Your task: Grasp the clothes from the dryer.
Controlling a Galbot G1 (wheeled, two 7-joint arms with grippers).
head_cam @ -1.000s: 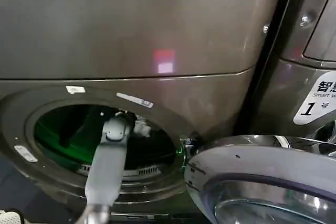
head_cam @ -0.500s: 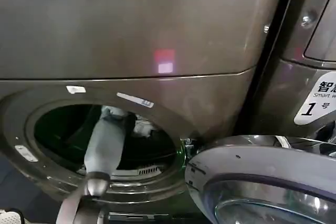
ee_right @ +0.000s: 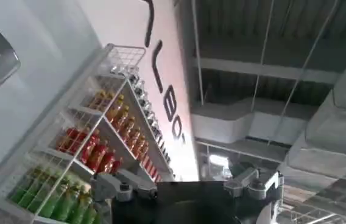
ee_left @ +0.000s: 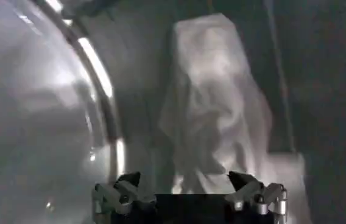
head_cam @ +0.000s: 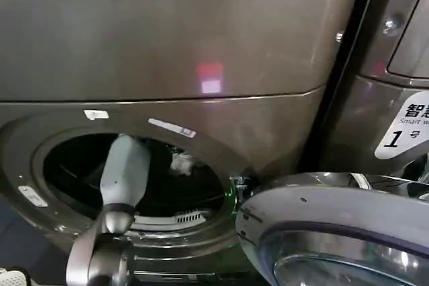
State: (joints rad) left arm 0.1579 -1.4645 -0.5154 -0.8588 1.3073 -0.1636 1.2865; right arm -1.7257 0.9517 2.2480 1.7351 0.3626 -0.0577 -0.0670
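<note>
The dryer point(head_cam: 201, 45) is a bronze-brown front loader with its round porthole point(head_cam: 80, 172) open. My left arm point(head_cam: 124, 169) reaches in through the porthole. The clothes point(head_cam: 182, 161) are a small white bunch inside the drum, just right of the arm. In the left wrist view the clothes point(ee_left: 215, 109) hang as a pale wrinkled heap straight ahead of my left gripper point(ee_left: 185, 181). That gripper is open, its fingertips point(ee_left: 130, 180) spread to either side of the cloth's lower edge. My right gripper point(ee_right: 185, 184) is open and points up at a ceiling, away from the dryer.
The grey-rimmed glass door point(head_cam: 335, 212) stands swung open at the lower right. A neighbouring machine with a white "1" tag point(head_cam: 402, 128) is at the right. The steel drum rim point(ee_left: 97, 73) curves close beside the left gripper. Shelves of bottles point(ee_right: 88, 152) are behind the right gripper.
My left arm has swung left in the porthole, and its elbow has risen into view. The green glow inside the drum has gone. The clothes have stayed put.
</note>
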